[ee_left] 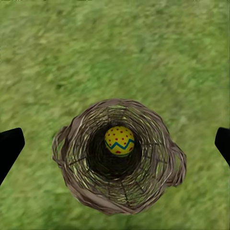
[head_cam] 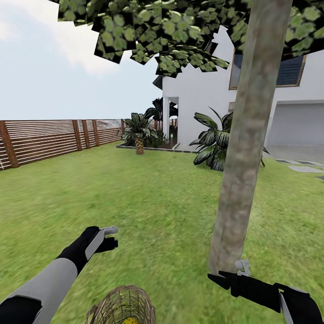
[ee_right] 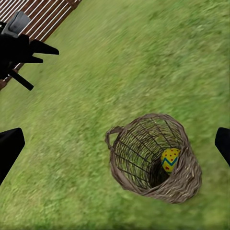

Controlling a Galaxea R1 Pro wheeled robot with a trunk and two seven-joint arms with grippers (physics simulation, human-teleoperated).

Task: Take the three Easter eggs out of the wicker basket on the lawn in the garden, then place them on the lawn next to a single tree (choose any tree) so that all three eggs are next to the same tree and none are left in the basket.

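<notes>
On the grass [head_cam: 148, 202] right in front of the robot sits the wicker basket [head_cam: 121, 306], a round brown open-weave thing with little loop handles on the sides. It's upright, cut off by the bottom edge of the head view, between the two arms. One egg [ee_left: 119, 140] is visible down inside it: yellow, with a blue zigzag band and red dots. From the head camera you only catch a sliver of that yellow, but the left wrist camera looks straight down the basket and shows the egg at the bottom. The right wrist view gets the basket [ee_right: 153, 158] from an angle, egg [ee_right: 169, 159] against the inner wall.

The tree [head_cam: 245, 148] has a thick mottled grey-brown trunk and stands just to the right of the basket, leaves overhead. The head view also has the brown slatted fence [head_cam: 49, 139] and white house [head_cam: 202, 90] behind.

The left gripper [ee_left: 115, 143] hangs above the basket, fingers spread wide and empty. The right gripper [ee_right: 115, 143] is also spread apart, holding nothing, near the trunk base.
</notes>
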